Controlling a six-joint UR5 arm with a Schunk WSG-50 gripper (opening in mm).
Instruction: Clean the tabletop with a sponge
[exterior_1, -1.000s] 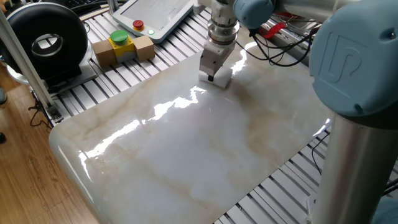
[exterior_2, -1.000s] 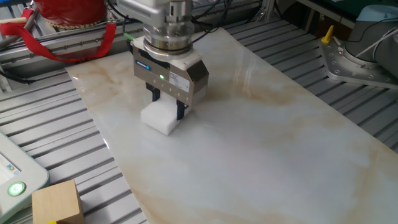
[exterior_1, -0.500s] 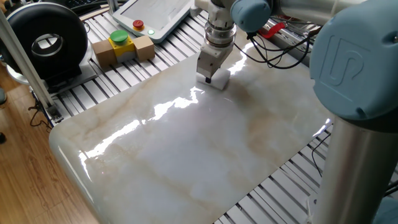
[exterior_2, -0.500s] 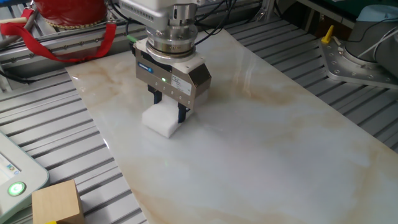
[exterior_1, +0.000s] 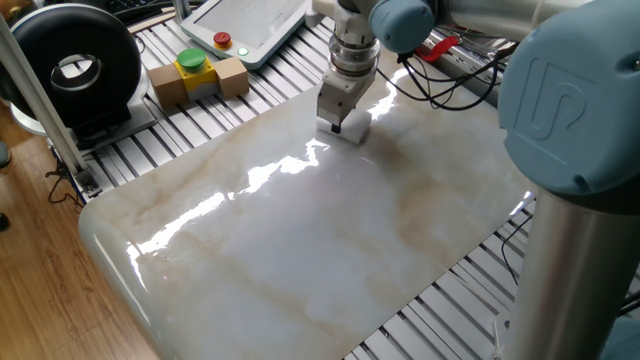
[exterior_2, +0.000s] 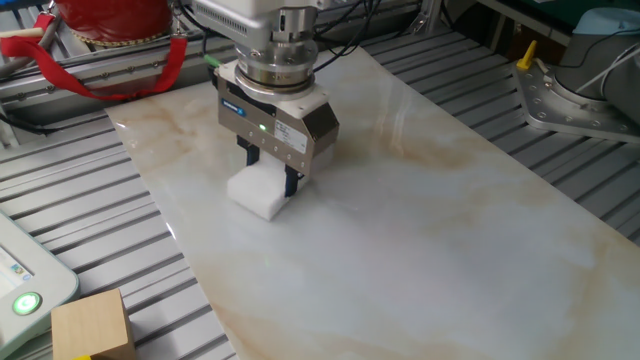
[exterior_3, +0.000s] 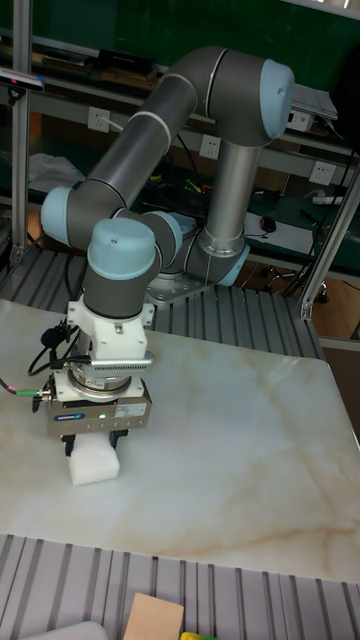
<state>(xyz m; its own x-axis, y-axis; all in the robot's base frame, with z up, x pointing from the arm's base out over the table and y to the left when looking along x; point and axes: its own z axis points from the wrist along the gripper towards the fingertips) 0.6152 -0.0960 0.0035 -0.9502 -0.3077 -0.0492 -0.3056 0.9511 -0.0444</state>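
A robotics lab: an industrial arm (exterior_3: 150, 160) bolted to a ribbed aluminium frame (exterior_2: 90, 215), teach pendant (exterior_1: 250, 25), wall sockets (exterior_3: 98, 119).

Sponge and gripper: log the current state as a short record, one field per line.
sponge: white foam block, resting flat on the tabletop
sponge position: near one edge of the slab, beside the slatted frame
gripper: pointing straight down, fingers shut on the sponge from two sides
gripper light: green indicator lit on the body
contact: sponge underside appears pressed to the marble
nearby: wooden blocks and yellow box with green button, off the slab
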